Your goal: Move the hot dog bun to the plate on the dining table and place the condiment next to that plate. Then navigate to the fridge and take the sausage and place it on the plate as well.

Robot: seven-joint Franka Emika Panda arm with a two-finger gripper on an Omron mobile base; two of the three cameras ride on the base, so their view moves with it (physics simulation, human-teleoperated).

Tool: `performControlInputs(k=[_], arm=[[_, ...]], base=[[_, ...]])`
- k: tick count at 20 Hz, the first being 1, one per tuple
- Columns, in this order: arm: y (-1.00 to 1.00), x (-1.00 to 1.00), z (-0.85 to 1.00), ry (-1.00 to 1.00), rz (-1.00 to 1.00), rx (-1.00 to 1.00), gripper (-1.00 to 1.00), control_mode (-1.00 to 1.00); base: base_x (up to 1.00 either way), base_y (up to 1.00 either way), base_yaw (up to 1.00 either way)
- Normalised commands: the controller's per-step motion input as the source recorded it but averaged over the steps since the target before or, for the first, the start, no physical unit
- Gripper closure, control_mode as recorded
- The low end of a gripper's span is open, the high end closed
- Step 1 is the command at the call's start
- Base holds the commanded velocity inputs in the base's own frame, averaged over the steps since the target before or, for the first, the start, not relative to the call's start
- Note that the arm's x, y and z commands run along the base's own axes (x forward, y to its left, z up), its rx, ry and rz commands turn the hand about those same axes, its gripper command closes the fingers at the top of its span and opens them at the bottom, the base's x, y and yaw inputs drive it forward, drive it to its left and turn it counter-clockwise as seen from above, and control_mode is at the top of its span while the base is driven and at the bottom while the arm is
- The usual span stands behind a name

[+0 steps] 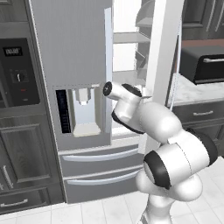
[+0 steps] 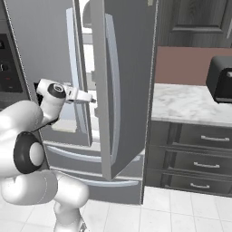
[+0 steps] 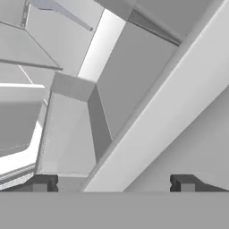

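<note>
The sausage cannot be made out in any view; the visible fridge [image 1: 78,65] shelves appear as pale, bare surfaces. The fridge is a grey French-door unit with its right door [image 2: 124,86] swung open and its left door shut, the latter carrying a water dispenser [image 1: 83,111]. Two drawers [image 1: 103,164] sit below the doors. The gripper [image 3: 112,182] is positioned at the gap between the two doors, pointing into the interior; its two dark fingertips [image 3: 42,183] stand wide apart with nothing between them, so the jaws are open and empty. In the hand view, the edge of the open door runs diagonally across the frame, with white shelf panels [image 3: 67,134] behind it. The arm [image 1: 175,148] is folded in front of the drawers. To the right of the fridge lies a marble counter [image 2: 190,104] over dark cabinet drawers [image 2: 204,156], with a black toaster oven [image 1: 203,63] on top. A wall oven panel [image 1: 17,72] sits to the left of the fridge.
</note>
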Motion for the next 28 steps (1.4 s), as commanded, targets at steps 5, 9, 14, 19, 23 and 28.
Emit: performControlInputs(k=[5,9,14,19,23,28], arm=[[-0.53,-0.28,-0.01,0.0,-0.18,-0.06,-1.0,-1.0],[-0.56,-0.58,-0.04,0.0,-0.19,-0.06,-1.0,-1.0],[-0.74,-0.62,-0.03,0.0,-0.19,-0.07,-1.0,-1.0],[-1.0,-0.65,-0.02,0.0,-0.21,-0.06,-1.0,-1.0],[-1.0,-0.52,-0.01,-0.01,-0.22,-0.06,-1.0,-1.0],[-0.94,-0.42,0.0,-0.09,-0.11,-0.02,-1.0,-1.0]], base=[[0.0,0.0,0.0],[0.0,0.0,0.0],[0.0,0.0,0.0],[0.0,0.0,0.0],[0.0,0.0,0.0],[0.0,0.0,0.0]])
